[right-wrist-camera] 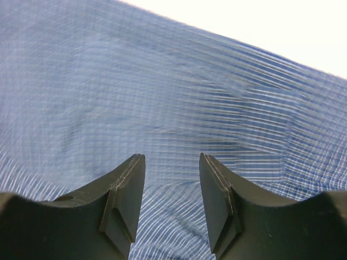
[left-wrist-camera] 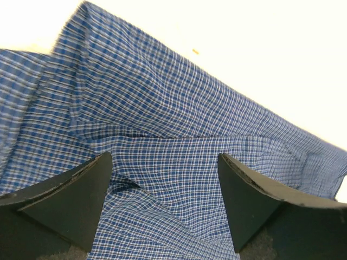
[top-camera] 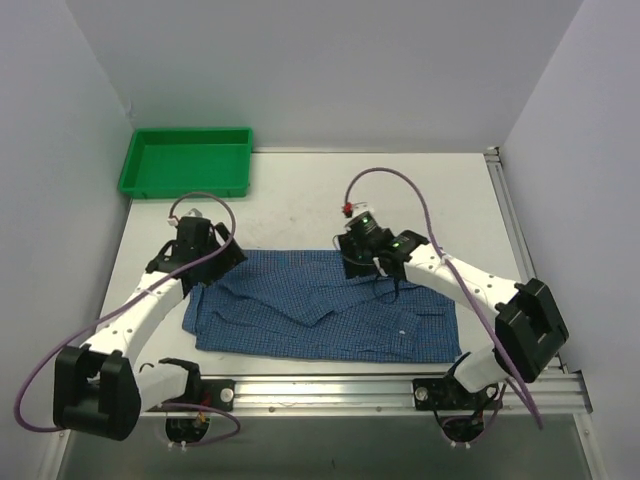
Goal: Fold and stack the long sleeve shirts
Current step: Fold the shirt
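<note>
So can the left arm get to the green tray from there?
Probably yes. The green tray sits at the far left corner, just beyond the left gripper, whose jaws stand open over the shirt. Nothing on the table stands between them.

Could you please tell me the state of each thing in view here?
shirt: lying spread out, rumpled.
tray: upright, empty.
left gripper: wide open above the shirt, holding nothing.
right gripper: open above the shirt, holding nothing.
</note>
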